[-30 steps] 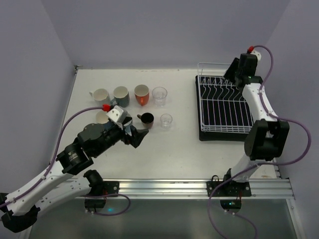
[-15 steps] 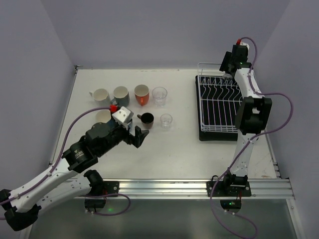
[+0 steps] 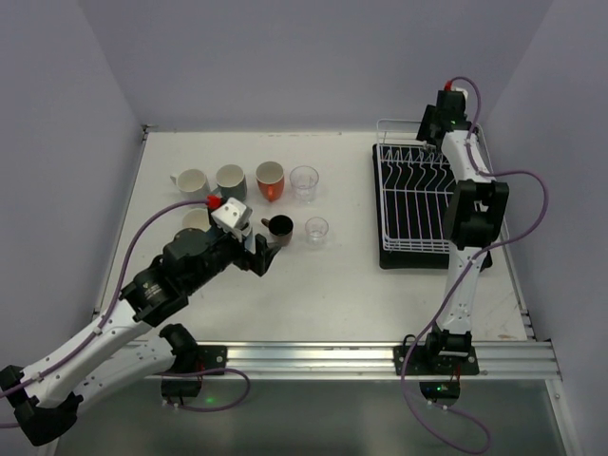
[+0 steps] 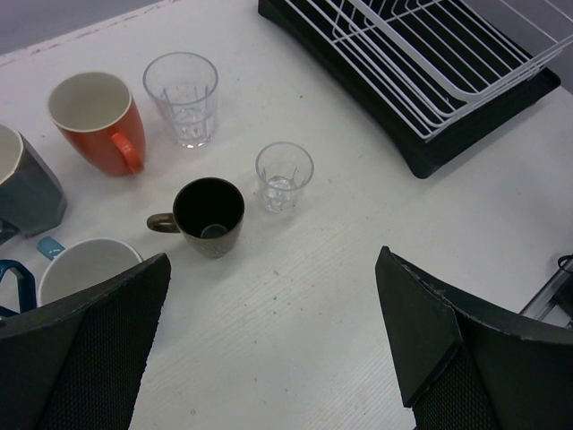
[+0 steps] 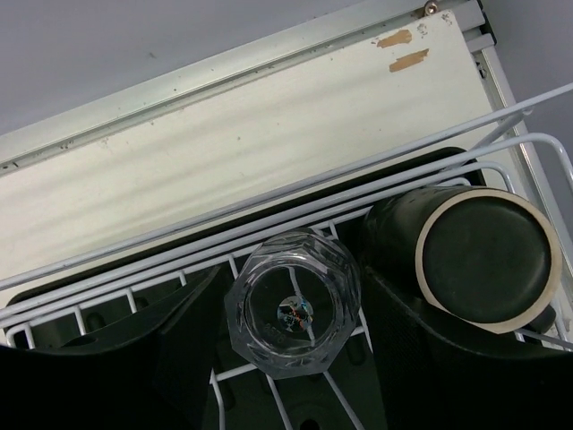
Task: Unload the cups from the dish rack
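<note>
The white wire dish rack [image 3: 418, 214] sits on its black tray at the right. At its back edge my right gripper [image 5: 293, 278] is closing on an upturned clear glass [image 5: 293, 315] that still rests on the rack wires [image 5: 269, 224]. A dark cup with a cream rim [image 5: 488, 260] lies beside it. My left gripper [image 4: 273, 260] hangs open and empty over bare table, near a dark brown mug [image 4: 209, 215]. Around the mug stand a small glass [image 4: 284, 176], a tall glass [image 4: 182, 97], an orange mug [image 4: 94, 121], a grey mug [image 4: 27, 184] and a cream cup [image 4: 85, 269].
A white mug [image 3: 193, 181] stands at the far left of the cup row. Walls close in the table on the left, back and right. The right arm [image 3: 470, 214] stretches up over the rack's right side.
The right arm has unfolded and reached to the rack's back edge, where its jaws now stand around the glass. The left arm has shifted only slightly.
</note>
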